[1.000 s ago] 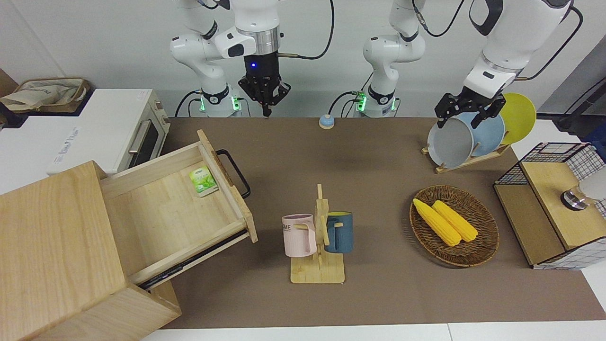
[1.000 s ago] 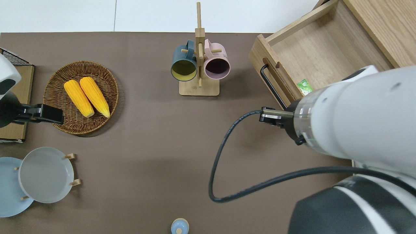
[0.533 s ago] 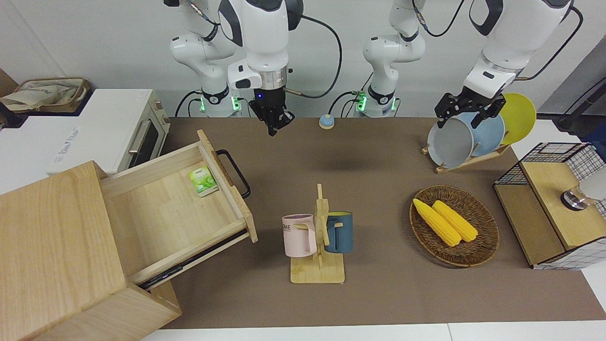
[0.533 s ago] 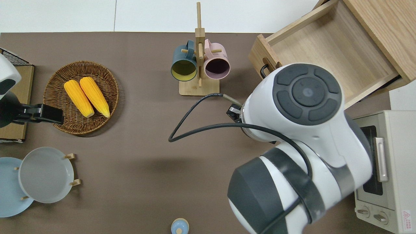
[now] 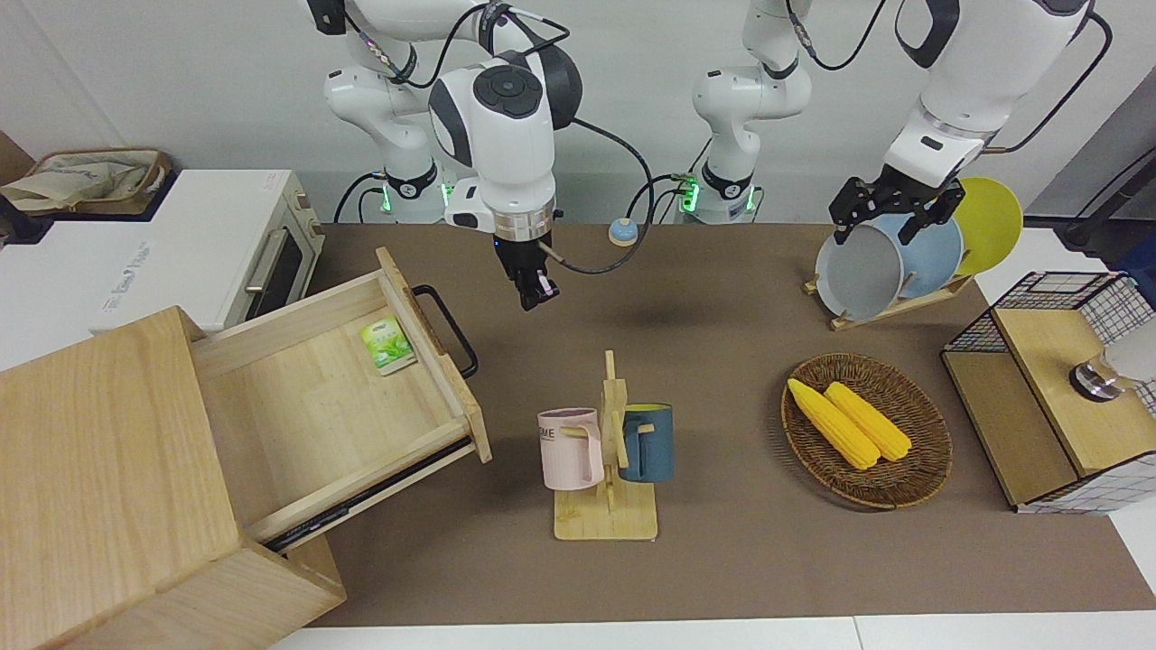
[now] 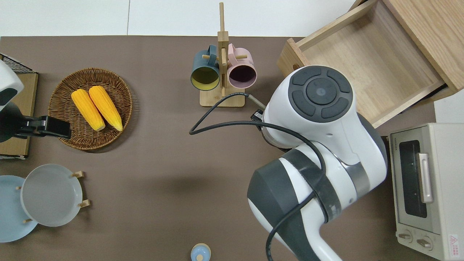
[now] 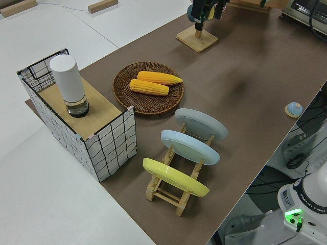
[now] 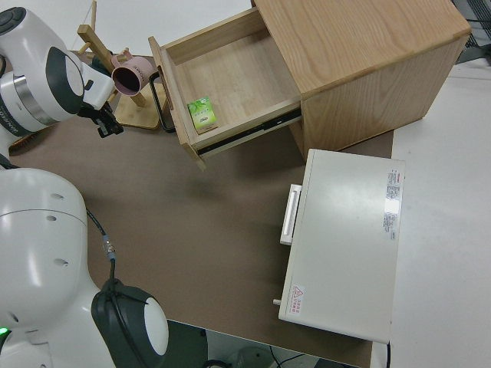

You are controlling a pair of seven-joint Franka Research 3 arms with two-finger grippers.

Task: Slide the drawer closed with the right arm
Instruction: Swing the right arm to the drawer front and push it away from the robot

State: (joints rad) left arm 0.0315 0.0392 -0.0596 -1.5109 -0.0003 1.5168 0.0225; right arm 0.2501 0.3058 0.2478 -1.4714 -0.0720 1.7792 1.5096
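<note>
The light-wood drawer (image 5: pixel 325 397) stands pulled out of the pale cabinet (image 5: pixel 99 469), with its black bar handle (image 5: pixel 447 329) facing the middle of the table. A green packet (image 5: pixel 387 344) lies inside it. My right gripper (image 5: pixel 535 296) hangs open and empty over the brown mat, a short way from the handle on the side of the mug rack (image 5: pixel 607 451). In the right side view the gripper (image 8: pixel 107 126) is apart from the handle (image 8: pixel 157 103). In the overhead view my right arm (image 6: pixel 319 108) hides the gripper and handle. The left arm is parked, with its gripper (image 5: pixel 876 226) open.
A white oven (image 5: pixel 271 262) stands beside the cabinet, nearer to the robots. A wicker basket with corn (image 5: pixel 865 429), a plate rack (image 5: pixel 890 262) and a wire and wood box (image 5: pixel 1057 388) are toward the left arm's end. A small blue bell (image 5: pixel 622 232) sits near the robots.
My right arm has swung out from the robots and lowered, which brings its gripper down toward the drawer's handle. The drawer and the left arm have not moved.
</note>
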